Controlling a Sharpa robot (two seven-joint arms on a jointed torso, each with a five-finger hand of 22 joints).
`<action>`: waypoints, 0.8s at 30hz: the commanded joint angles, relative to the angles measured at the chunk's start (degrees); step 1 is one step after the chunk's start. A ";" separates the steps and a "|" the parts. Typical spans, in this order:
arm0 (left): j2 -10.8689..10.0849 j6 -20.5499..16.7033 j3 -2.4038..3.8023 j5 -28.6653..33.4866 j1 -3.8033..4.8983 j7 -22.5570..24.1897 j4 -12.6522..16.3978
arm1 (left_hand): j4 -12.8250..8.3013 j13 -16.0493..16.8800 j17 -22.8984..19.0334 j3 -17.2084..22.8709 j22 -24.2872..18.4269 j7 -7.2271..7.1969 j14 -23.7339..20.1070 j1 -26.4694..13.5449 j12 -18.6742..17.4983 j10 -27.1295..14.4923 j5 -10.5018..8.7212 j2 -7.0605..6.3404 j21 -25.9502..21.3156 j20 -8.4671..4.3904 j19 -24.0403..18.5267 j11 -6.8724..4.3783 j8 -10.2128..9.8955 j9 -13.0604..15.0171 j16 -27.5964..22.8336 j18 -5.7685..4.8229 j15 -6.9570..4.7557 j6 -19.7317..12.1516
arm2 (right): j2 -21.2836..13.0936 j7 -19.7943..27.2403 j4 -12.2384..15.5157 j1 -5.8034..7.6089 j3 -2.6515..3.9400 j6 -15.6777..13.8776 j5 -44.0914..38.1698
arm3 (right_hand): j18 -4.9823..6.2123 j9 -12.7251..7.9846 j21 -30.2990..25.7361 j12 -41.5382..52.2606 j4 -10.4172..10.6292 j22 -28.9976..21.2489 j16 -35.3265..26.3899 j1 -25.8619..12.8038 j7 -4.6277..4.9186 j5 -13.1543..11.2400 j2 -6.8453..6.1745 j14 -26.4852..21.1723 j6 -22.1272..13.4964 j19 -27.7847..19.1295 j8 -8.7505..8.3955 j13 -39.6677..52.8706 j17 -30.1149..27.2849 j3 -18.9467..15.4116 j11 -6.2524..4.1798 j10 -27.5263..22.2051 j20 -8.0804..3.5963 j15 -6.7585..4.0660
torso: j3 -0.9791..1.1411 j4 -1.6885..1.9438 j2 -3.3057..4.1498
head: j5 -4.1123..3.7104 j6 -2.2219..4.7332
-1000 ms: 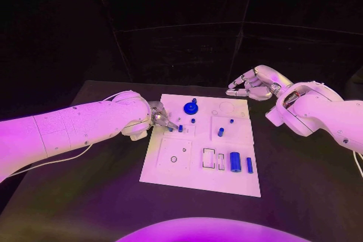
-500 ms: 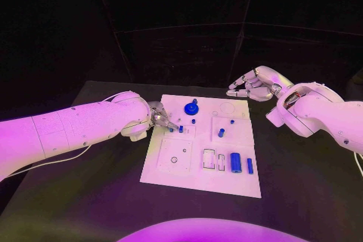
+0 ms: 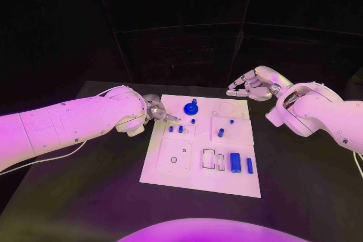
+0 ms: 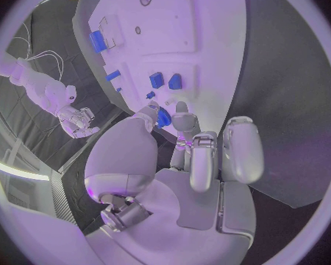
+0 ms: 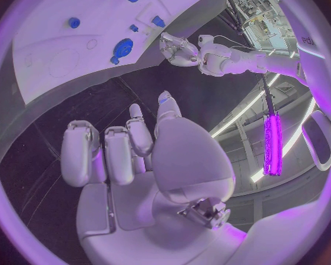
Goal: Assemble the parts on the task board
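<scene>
Black table [image 3: 91,195], white task board [image 3: 196,179] lying flat at its middle

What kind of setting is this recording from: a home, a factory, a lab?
Probably a robotics lab or test cell. A white task board with small blue parts lies on a black table, dark panels stand behind, and the right wrist view shows equipment racks.

Purple light falls on everything I see. Head view: task board [image 3: 200,147] and both arms brightest, left arm [image 3: 68,126] near glare; table [image 3: 91,200] dim, background black. Soft shadows beside the arms. Wrist views: board edges bend hard toward the rim. A strip lamp [image 5: 272,144] glows bright in the right wrist view.
</scene>
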 commanded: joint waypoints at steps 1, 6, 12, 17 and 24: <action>-0.05 -3.51 0.04 4.96 0.29 4.38 -0.22 | 0.51 -4.63 12.52 -0.99 -5.01 1.56 5.20 1.48 -4.68 -4.52 0.07 -0.56 -4.29 0.77 -2.33 1.45 -2.14 -1.35 -1.44 1.54 1.30 -2.99 | 0.10 0.47 -0.02 0.10 0.02 0.24 0.16 | 0.29 -0.04 -0.38 -0.27 0.12 -0.05 -0.28 -0.18 -0.22 -0.22 0.17 2.43 -0.30 -0.53 0.36 -0.05 -0.05 -0.35 0.08 -0.36 0.02 -0.33 | 0.03 0.03 0.03 | -0.06 0.06; 0.59 -3.89 0.01 7.07 0.52 9.07 -1.21 | 0.68 -8.33 -4.28 -2.15 -27.26 5.26 -2.98 6.62 -10.93 -14.16 0.02 -0.27 -25.44 3.62 -13.84 4.87 -6.47 -4.92 -14.51 5.16 4.65 -8.24 | 0.13 0.43 -0.04 0.10 0.02 0.25 0.16 | 0.29 -0.04 -0.38 -0.27 0.12 -0.05 -0.28 -0.18 -0.22 -0.22 0.17 2.43 -0.30 -0.53 0.36 -0.05 -0.05 -0.35 0.08 -0.36 0.02 -0.33 | 0.03 0.02 0.01 | -0.26 0.19; 3.60 -7.37 -0.99 2.84 0.52 25.51 -4.05 | -5.58 -13.36 -27.28 0.25 -33.88 6.96 -19.31 18.92 -17.58 -22.06 0.05 0.50 -34.73 5.90 -19.86 7.26 -9.55 -8.88 -35.53 5.67 6.81 -7.82 | 0.19 0.42 -0.01 0.10 0.02 0.21 0.16 | 0.31 -0.04 -0.43 -0.44 0.14 -0.15 -0.33 -0.18 -0.23 -0.30 0.19 2.42 -0.31 -0.59 0.37 -0.21 -0.11 -0.41 0.08 -0.47 0.02 -0.33 | -0.01 -0.06 0.05 | -1.01 0.95; 6.35 -9.64 -2.09 -5.79 0.22 34.63 -6.62 | -8.64 -17.35 -29.73 1.99 -35.83 6.72 -21.61 24.12 -21.23 -22.24 -0.05 0.59 -37.62 6.60 -20.80 7.52 -13.04 -12.71 -37.79 6.32 7.09 -5.35 | 0.30 0.46 -0.03 0.10 0.02 0.27 0.16 | 0.31 -0.04 -0.45 -0.48 0.06 -0.17 -0.35 0.02 -0.23 -0.15 0.25 2.41 -0.34 -0.60 0.37 -0.25 -0.13 -0.40 0.07 -0.51 0.02 -0.33 | -0.04 -0.12 0.08 | -1.37 1.15; 9.78 -10.34 -3.63 -14.67 0.07 37.11 -10.19 | -10.01 -24.55 -25.25 6.02 -35.12 6.16 -13.45 24.95 -26.53 -17.51 0.07 0.01 -35.50 5.88 -15.73 6.92 -18.41 -18.68 -30.09 6.51 6.17 -0.17 | 0.39 0.46 0.00 0.10 0.02 0.30 0.16 | 0.31 -0.05 -0.47 -0.51 -0.01 -0.18 -0.35 0.22 -0.23 0.13 0.30 2.41 -0.36 -0.60 0.38 -0.27 -0.10 -0.41 0.07 -0.54 0.02 -0.33 | -0.03 -0.16 0.09 | -1.43 1.45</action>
